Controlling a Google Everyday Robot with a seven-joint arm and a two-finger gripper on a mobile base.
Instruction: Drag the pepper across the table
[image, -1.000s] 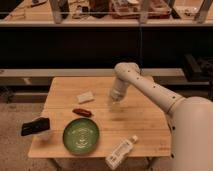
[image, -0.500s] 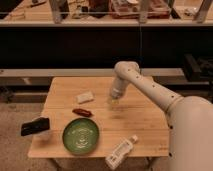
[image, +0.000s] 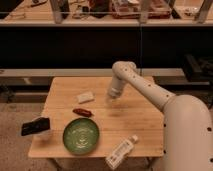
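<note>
Almost nothing has been moved since the earlier frames: the arm (image: 148, 91) is found in nearly the same pose, and nothing on the bench (image: 137, 122) has been shifted. The tool (image: 111, 99) is held over the middle of the bench, just right of the pale block (image: 85, 97) as viewed, and no contact with the wood can be made out. The pepper (image: 82, 112) lies flat towards the left of the view, between the pale block and the green plate (image: 81, 136), apart from the tool and not yet touched. The step in hand is judged to be the approach. It would be done well if the tool were lowered and brought across until it is set on or against the pepper, with light downward pressure so that the glossy skin is not slipped over. A drag path towards the bare right side should be chosen, so that the plate, the block and the bottle (image: 120, 153) near the front edge are not struck. Whether the tool is apart or together cannot be told, since its tip merges with the pale wood behind it. The dark object (image: 35, 126) at the left front corner cannot be identified, and the robot's body is cut off at the right edge.
</note>
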